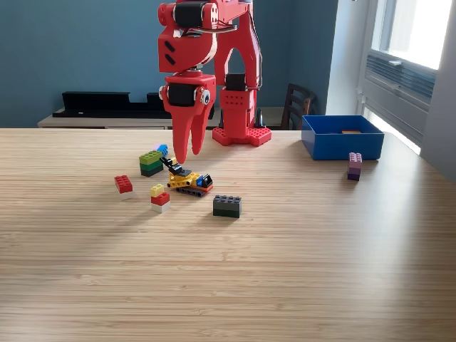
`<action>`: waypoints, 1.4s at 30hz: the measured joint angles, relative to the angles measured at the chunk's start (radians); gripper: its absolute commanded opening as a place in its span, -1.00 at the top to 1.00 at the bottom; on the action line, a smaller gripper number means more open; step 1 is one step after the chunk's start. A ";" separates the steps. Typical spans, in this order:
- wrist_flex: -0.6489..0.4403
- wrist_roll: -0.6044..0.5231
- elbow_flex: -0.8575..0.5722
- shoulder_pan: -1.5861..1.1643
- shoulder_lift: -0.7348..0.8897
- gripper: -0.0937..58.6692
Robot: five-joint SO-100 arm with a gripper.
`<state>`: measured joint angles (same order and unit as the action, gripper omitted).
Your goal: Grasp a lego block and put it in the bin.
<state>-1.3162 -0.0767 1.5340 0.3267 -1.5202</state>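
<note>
With the end effector (pixel 187 153) hanging released and empty above the blocks (pixel 151 163) at centre left of the desk (pixel 285 271), the approach step appears in hand; next it must descend, clench one, and carry it to the bin (pixel 342 137) at upper right.

A single exterior view looks down at an angle across the counter (pixel 228 285) toward twelve o'clock, facing the arm's base (pixel 241 135) head-on from moderate distance.

We read it as an office or meeting room: long pale wooden table (pixel 228 271), blue-painted wall (pixel 78 50), dark wooden chair (pixel 298 105), bright window (pixel 417 28).
</note>
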 measured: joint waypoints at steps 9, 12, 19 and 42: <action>0.002 0.006 0.021 -0.003 0.009 0.22; 0.002 0.006 0.032 -0.003 0.009 0.22; 0.005 0.006 0.063 -0.003 0.009 0.23; 0.094 0.058 0.163 0.032 0.025 0.19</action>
<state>-1.2226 -0.0184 1.6966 0.3590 -1.4956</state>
